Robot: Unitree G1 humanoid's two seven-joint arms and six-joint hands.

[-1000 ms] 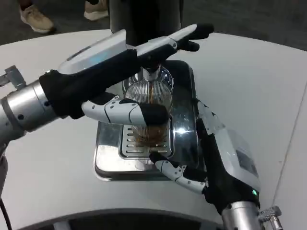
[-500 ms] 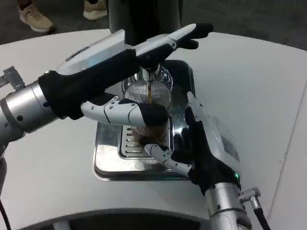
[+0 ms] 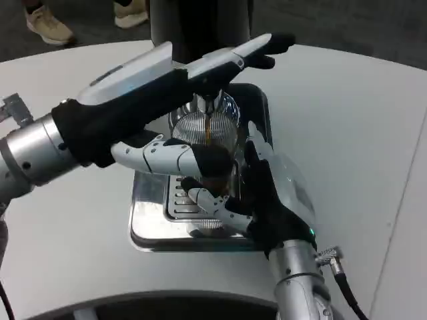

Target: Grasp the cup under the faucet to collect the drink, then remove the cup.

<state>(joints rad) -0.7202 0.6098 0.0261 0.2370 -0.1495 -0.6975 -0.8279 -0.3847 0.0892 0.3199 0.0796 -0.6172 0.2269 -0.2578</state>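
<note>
A ribbed clear glass cup (image 3: 219, 135) stands on the slotted grille of a shiny metal drip tray (image 3: 148, 230), under the faucet (image 3: 210, 101) of a black dispenser (image 3: 200, 20). A thin brown stream falls into the cup, and brown drink fills its lower part. My left hand (image 3: 147, 83) reaches in from the left and hovers wide open above the cup, thumb in front of the cup's top, without gripping it. My right hand (image 3: 273, 193) is close against the cup's right side with fingers apart, thumb low by its base. I cannot tell whether it touches the glass.
The white table (image 3: 347, 113) curves round to the right and the left of the tray. A person's shoes (image 3: 47, 25) stand on the dark floor beyond the table's far left edge. A cable (image 3: 343, 290) hangs from my right wrist.
My right hand has moved from the tray's front right corner up and left to the cup's right side. The left hand and the cup stay put, and the drink keeps pouring.
</note>
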